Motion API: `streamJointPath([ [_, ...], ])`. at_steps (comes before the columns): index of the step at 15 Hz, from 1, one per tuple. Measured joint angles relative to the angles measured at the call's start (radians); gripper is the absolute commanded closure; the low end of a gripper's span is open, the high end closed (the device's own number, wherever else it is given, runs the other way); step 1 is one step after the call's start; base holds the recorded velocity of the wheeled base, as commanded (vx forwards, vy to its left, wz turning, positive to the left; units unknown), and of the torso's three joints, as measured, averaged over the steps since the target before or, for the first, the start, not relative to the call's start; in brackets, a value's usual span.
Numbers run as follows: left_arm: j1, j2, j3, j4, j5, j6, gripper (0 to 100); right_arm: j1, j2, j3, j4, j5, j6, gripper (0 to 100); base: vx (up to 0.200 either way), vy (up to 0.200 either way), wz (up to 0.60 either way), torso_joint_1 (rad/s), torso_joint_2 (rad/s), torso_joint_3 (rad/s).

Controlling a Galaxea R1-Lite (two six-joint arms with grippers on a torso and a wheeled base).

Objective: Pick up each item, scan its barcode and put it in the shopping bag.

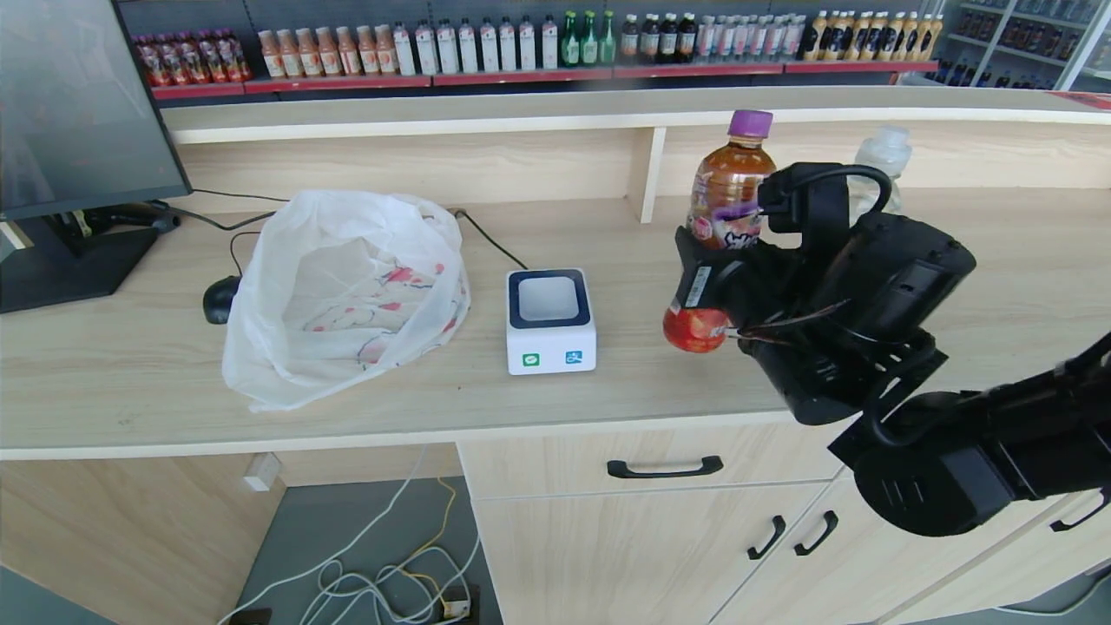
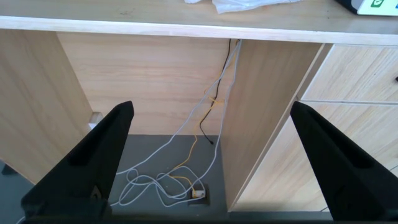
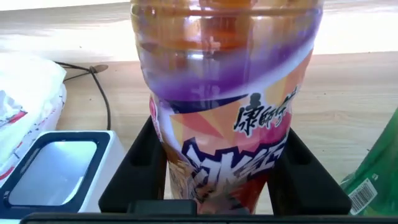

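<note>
Plastic, smooth-walled and apparently full, the tea bottle (image 1: pixel 727 195) is presenting as a moderately heavy, slippery load, so I am judging its labelled lower body the correct hold point. The right gripper (image 1: pixel 720 286) is pinching it there, upright, over the counter (image 1: pixel 608 234) just right of the scanner (image 1: pixel 550 319), with the arm coming in low from the right. The left gripper (image 2: pixel 211 155) is hanging below the counter edge, its 2 fingers spread and holding nothing.

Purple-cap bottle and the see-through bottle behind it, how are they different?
The purple-cap bottle holds brown drink; the see-through bottle looks clear. The right pincer grips the purple-cap bottle; no pincer holds the see-through bottle. Both are upright.
</note>
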Motion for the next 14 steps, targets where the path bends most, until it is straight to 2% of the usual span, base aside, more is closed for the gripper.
streamJointPath([
  [4,0.0,0.0,0.0,0.0,0.0,0.0,0,0.065,-0.106,0.075,-0.002,0.0,0.052,100,0.0,0.0,0.0,0.0,0.0,0.0],
  [12,0.0,0.0,0.0,0.0,0.0,0.0,0,0.1,-0.335,0.407,0.001,0.003,0.047,100,0.0,0.0,0.0,0.0,0.0,0.0],
  [14,0.0,0.0,0.0,0.0,0.0,0.0,0,0.106,-0.381,0.454,0.002,0.004,0.047,100,0.0,0.0,0.0,0.0,0.0,0.0],
])
